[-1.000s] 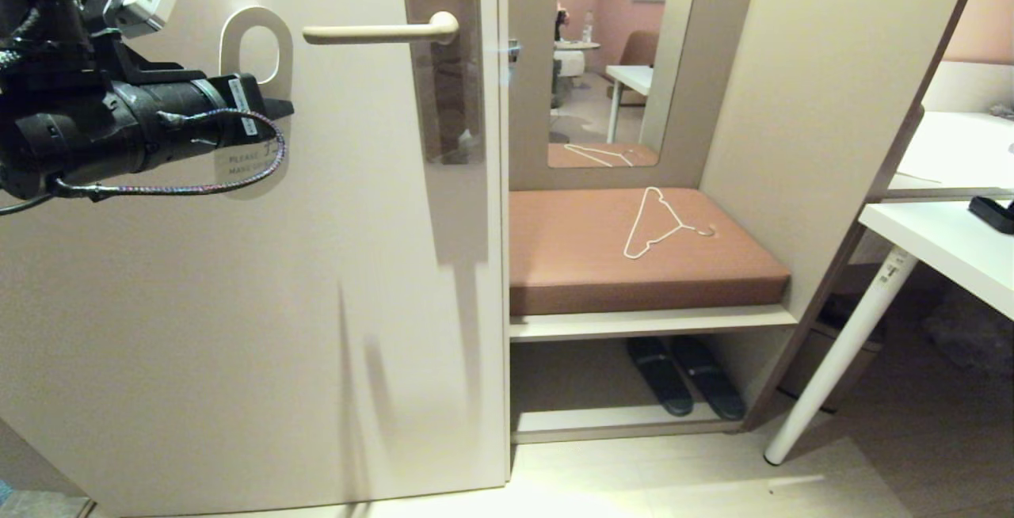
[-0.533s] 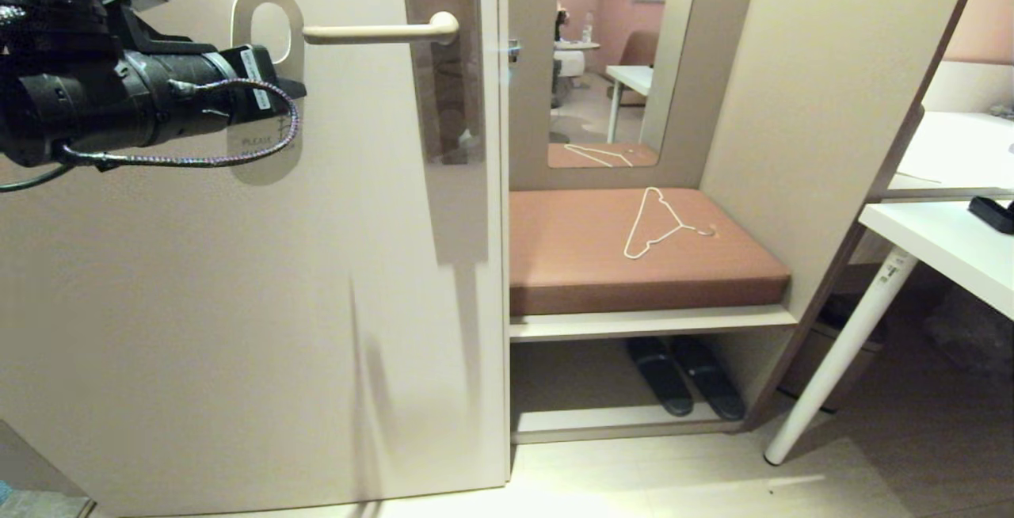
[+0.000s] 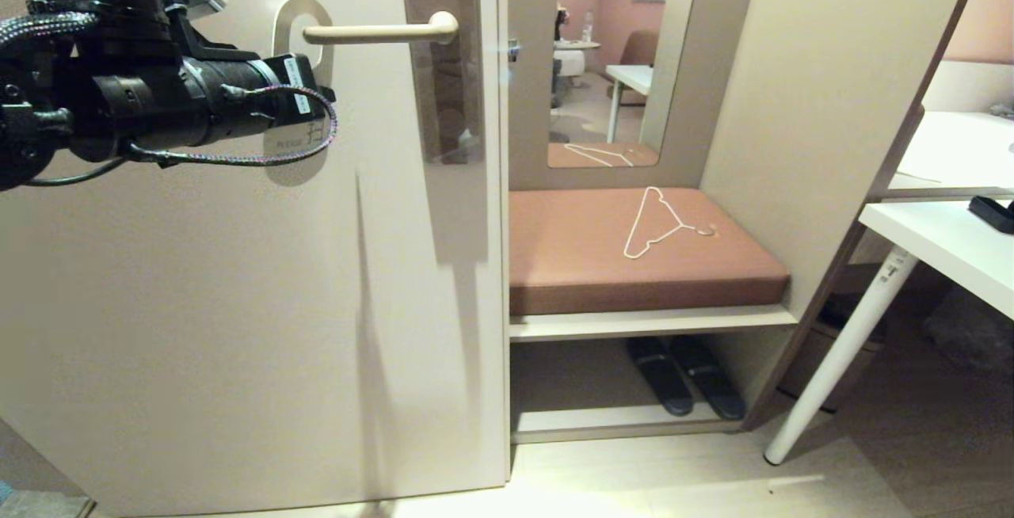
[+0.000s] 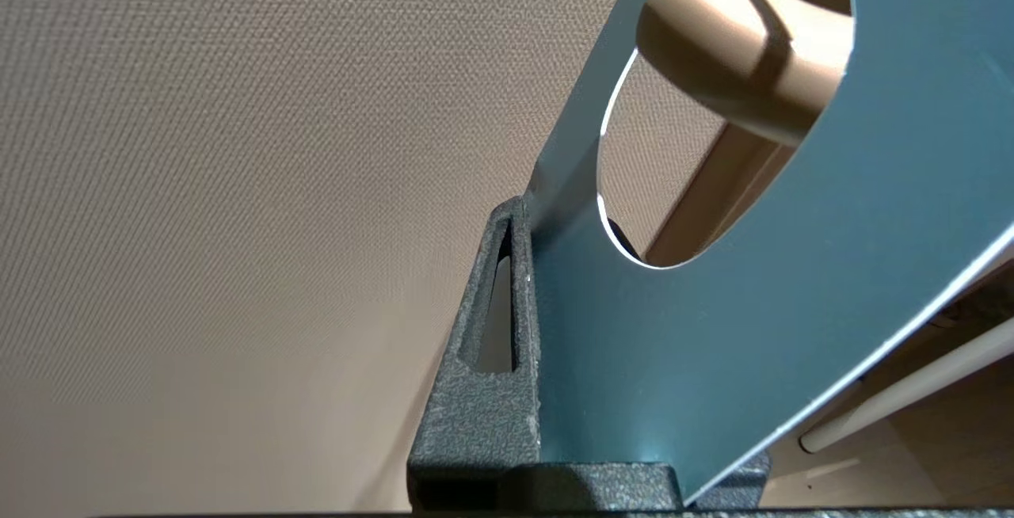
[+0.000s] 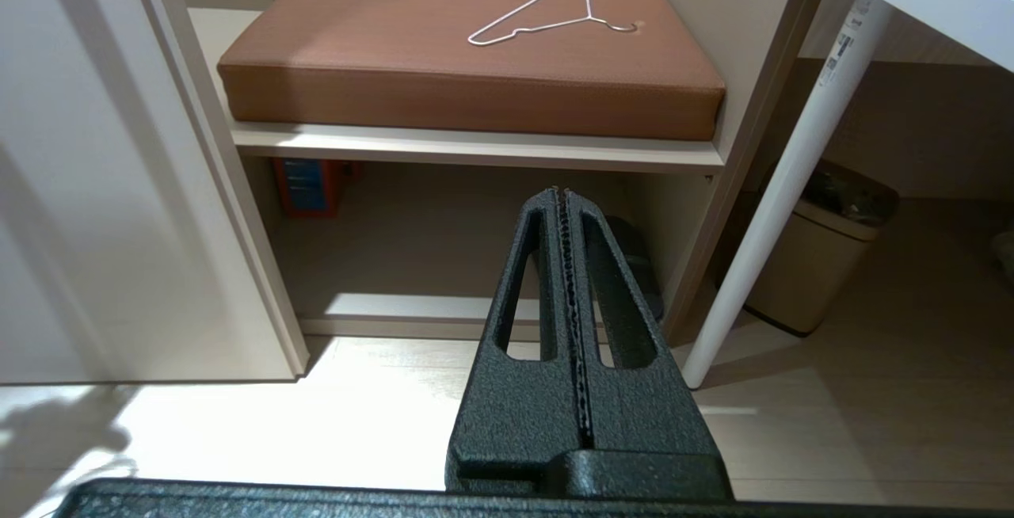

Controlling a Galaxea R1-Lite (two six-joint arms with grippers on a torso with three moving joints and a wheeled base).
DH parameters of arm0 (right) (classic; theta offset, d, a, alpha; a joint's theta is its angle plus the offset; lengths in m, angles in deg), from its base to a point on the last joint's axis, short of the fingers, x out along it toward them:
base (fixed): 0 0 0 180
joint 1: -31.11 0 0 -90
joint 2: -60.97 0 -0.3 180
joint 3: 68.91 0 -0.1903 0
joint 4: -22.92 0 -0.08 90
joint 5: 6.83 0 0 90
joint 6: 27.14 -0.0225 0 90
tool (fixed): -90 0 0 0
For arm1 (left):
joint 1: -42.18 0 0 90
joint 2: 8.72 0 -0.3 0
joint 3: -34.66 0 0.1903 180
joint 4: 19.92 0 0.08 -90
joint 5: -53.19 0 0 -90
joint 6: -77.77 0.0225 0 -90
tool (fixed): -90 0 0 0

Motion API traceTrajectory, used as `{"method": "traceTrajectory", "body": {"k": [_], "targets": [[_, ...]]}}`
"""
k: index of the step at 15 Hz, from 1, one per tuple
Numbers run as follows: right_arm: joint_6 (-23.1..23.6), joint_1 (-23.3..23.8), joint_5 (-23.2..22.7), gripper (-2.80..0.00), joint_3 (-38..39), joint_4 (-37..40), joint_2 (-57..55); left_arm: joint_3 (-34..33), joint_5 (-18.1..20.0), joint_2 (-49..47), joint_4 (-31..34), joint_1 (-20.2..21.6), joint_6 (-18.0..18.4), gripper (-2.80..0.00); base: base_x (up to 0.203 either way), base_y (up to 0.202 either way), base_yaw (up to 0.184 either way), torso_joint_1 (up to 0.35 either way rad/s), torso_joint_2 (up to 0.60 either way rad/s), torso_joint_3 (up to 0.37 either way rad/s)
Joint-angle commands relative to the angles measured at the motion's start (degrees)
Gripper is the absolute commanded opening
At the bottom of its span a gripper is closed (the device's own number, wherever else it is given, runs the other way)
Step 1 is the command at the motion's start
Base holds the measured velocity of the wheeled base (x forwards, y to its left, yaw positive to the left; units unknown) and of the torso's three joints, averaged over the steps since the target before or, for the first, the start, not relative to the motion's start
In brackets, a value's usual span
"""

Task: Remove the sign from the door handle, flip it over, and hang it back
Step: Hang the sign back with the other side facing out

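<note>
Your left hand (image 3: 321,110) is clenched on the sign (image 3: 295,146), its hole lined up at the free tip of the door handle (image 3: 372,31), whose long axis runs level toward the right.

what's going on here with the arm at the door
The left gripper is shut on the sign and holds it up at the door handle. The handle's free tip sits at the sign's hole, so the sign is about to be threaded on but does not hang yet. Its white side faces the room, blue toward the door. The right gripper is shut and idle, up in the air in front of the bench.
</note>
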Motion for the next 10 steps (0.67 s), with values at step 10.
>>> {"method": "traceTrajectory", "body": {"k": [10], "targets": [[0.1,0.0,0.0,-2.80,0.0,0.0,-0.1,1.8,-3.8,-1.3,-0.1,-7.5,-0.1,-2.80,0.000,0.000,0.000,0.000,0.00,0.000]]}}
